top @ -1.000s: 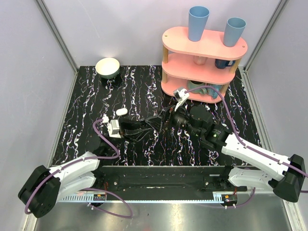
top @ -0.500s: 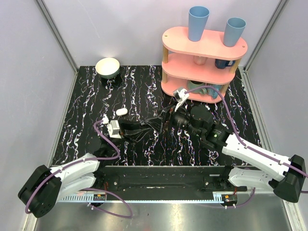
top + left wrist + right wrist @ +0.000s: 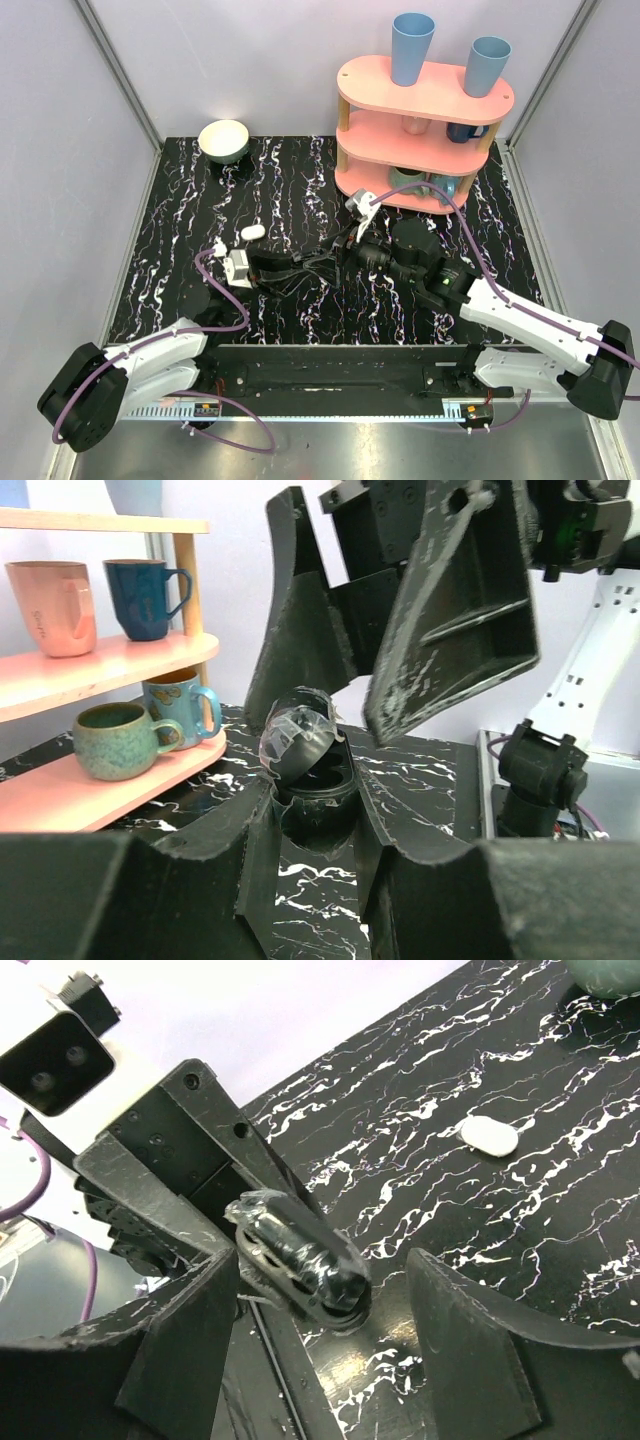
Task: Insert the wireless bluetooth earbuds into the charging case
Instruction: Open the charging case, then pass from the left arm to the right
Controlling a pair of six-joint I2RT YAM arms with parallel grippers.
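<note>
My left gripper (image 3: 322,263) is shut on a small black hinged case (image 3: 312,770), its lid tipped open over dark round wells. The case also shows in the right wrist view (image 3: 300,1255), wrapped in clear tape. My right gripper (image 3: 325,1360) is open, one finger on each side of the black case, not touching it; in the top view it (image 3: 345,256) meets the left gripper at mid-table. A white pill-shaped oval case (image 3: 253,231) lies on the marble behind the left gripper, also in the right wrist view (image 3: 489,1135). I see no earbuds.
A pink three-tier shelf (image 3: 425,140) with blue cups and mugs stands at the back right, close behind my right arm. A pale bowl (image 3: 224,140) sits at the back left. The black marble top (image 3: 180,260) has white veins. Grey walls enclose the table.
My right wrist has shifted a little left and down toward the left gripper, so its open fingers now flank the black case. The left gripper holds still.
</note>
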